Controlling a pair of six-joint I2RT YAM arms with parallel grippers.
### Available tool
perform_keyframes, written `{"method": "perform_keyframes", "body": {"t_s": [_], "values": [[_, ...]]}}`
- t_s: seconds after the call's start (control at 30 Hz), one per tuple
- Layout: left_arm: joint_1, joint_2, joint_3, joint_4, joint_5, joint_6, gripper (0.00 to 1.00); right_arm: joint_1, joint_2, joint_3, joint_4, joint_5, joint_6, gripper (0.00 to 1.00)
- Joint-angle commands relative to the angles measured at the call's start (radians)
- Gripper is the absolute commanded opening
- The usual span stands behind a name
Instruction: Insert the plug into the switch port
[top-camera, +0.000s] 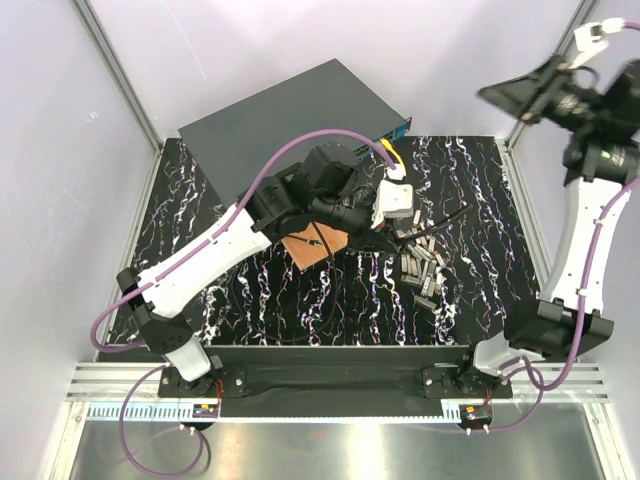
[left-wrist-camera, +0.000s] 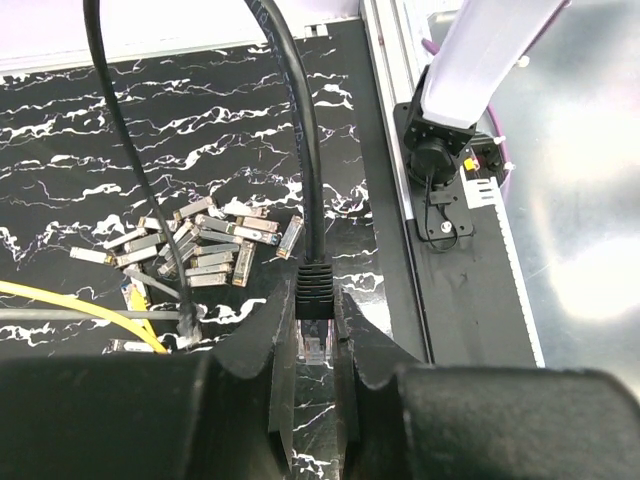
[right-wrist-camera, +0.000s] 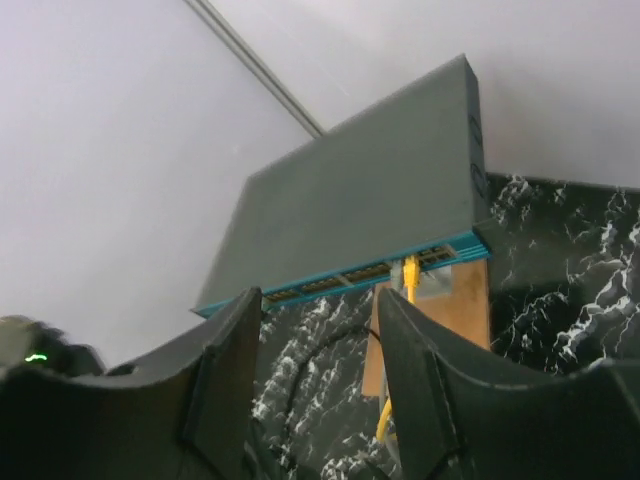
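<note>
The switch (top-camera: 300, 115) is a flat dark grey box at the table's back, with a teal front edge (right-wrist-camera: 350, 272) and a row of ports. A yellow cable (right-wrist-camera: 410, 268) sits in one port. My left gripper (left-wrist-camera: 316, 312) is shut on a black plug (left-wrist-camera: 315, 285) with a clear tip, and its black cable (left-wrist-camera: 300, 120) runs away from the jaws. In the top view the left gripper (top-camera: 400, 222) is in front of the switch, over the table's middle. My right gripper (right-wrist-camera: 318, 300) is open and empty, raised high at the right (top-camera: 512, 93).
A pile of small metal modules (left-wrist-camera: 200, 245) lies on the black marbled mat (top-camera: 330, 300). A second black cable (left-wrist-camera: 130, 180), a grey one and the yellow one (left-wrist-camera: 90, 300) cross the mat. A small wooden board (right-wrist-camera: 470, 300) lies by the switch's front edge.
</note>
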Motion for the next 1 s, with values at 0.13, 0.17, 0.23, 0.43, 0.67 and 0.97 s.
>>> {"method": "perform_keyframes", "body": {"t_s": [0.13, 0.17, 0.23, 0.43, 0.67, 0.97], "values": [[0.010, -0.035, 0.046, -0.061, -0.011, 0.005, 0.00, 0.240, 0.046, 0.157, -1.143, 0.422, -1.434, 0.57], [0.016, -0.027, 0.055, -0.073, -0.011, -0.004, 0.00, 0.240, 0.023, 0.124, -1.175, 0.418, -1.512, 0.57], [0.039, -0.010, 0.068, -0.107, 0.000, -0.008, 0.00, 0.241, -0.070, 0.076, -1.220, 0.418, -1.709, 0.59], [0.058, 0.033, 0.109, -0.173, -0.024, 0.008, 0.02, 0.250, -0.216, 0.014, -1.312, 0.375, -1.938, 0.60], [0.058, 0.083, 0.164, -0.208, -0.078, 0.028, 0.05, 0.333, -0.182, 0.142, -1.484, 0.243, -1.932, 0.63], [0.056, 0.132, 0.246, -0.241, -0.063, 0.058, 0.08, 0.592, -0.210, 0.001, -1.406, 0.347, -1.845, 0.63]]}}
